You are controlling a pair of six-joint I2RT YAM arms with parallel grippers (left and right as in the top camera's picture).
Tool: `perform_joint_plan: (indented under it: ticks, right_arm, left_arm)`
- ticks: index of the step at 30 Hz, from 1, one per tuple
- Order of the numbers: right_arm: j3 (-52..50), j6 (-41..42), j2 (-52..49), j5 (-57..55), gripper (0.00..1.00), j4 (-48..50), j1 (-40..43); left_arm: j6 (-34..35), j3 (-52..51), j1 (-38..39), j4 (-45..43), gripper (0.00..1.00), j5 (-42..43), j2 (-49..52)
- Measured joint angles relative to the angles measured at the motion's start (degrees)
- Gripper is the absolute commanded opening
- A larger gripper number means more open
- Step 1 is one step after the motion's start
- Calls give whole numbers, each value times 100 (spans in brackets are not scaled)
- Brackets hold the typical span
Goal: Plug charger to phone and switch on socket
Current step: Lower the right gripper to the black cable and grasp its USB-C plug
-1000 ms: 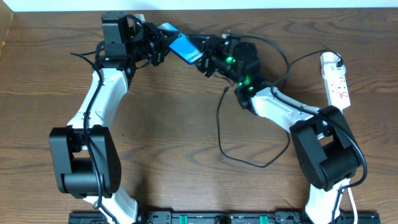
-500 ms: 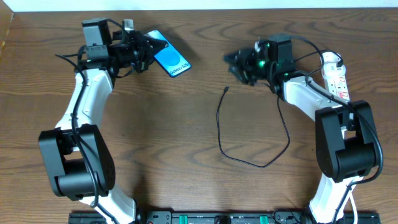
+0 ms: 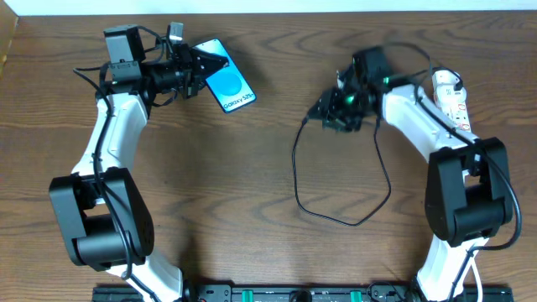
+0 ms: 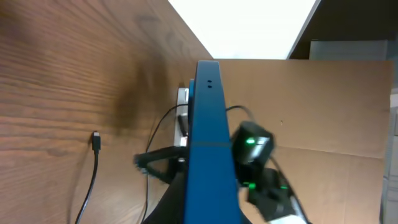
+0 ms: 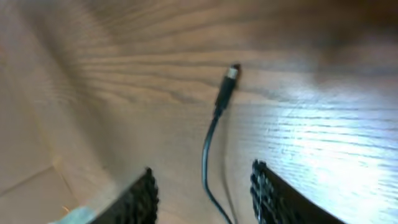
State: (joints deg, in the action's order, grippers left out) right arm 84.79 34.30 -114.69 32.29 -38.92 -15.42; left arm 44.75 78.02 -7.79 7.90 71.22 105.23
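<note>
In the upper left of the overhead view, the left gripper (image 3: 195, 69) has its jaws clamped on one end of the phone (image 3: 228, 85), whose cyan screen faces up. Right of centre, the right gripper (image 3: 323, 113) hangs over the tabletop (image 3: 210, 184) with its jaws apart and empty. The charger cable (image 3: 295, 168) runs between them, its connector tip (image 5: 231, 74) lying just ahead. The white power strip (image 3: 453, 105) sits at the upper right edge.

A dark brown wood-grain tabletop (image 3: 210, 193) fills the overhead view, with a pale white strip (image 3: 336, 5) along its 12 o'clock edge. In the left wrist view, a tan cardboard panel (image 4: 336, 106) stands beyond it.
</note>
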Motion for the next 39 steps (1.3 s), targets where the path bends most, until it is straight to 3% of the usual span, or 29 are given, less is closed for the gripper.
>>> perform_joint_plan:
  ticks: [7,8,10,11,14,17,18,26,39]
  right_arm:
    - [1158,-439,0,-876,51,-717,-376]
    - [1200,-442,0,-955,54,-732,-435]
    - [1224,-437,-2,-1117,73,-802,-560]
    - [1224,-428,-17,-1163,78,-850,-627]
    - [1224,-424,-101,-1207,74,-914,-748]
    - [1224,-133,-219,-1296,46,-946,-791]
    - [1224,-101,-245,-1300,43,-944,-789]
    - [1211,400,-479,-1276,32,-872,-787]
    - [1165,892,-1266,-1019,33,-697,-787]
  left_arm:
    - [249,0,-273,-2,7,-138,0]
    - [302,0,-299,-2,7,-155,0]
    - [404,0,-352,-2,7,-205,0]
    - [461,0,-380,-2,8,-234,0]
    - [562,0,-426,0,7,-262,0]
    - [629,0,-450,0,7,-269,0]
    - [632,0,-450,0,7,-271,0]
    - [647,0,-450,0,7,-280,0]
    - [649,0,-450,0,7,-280,0]
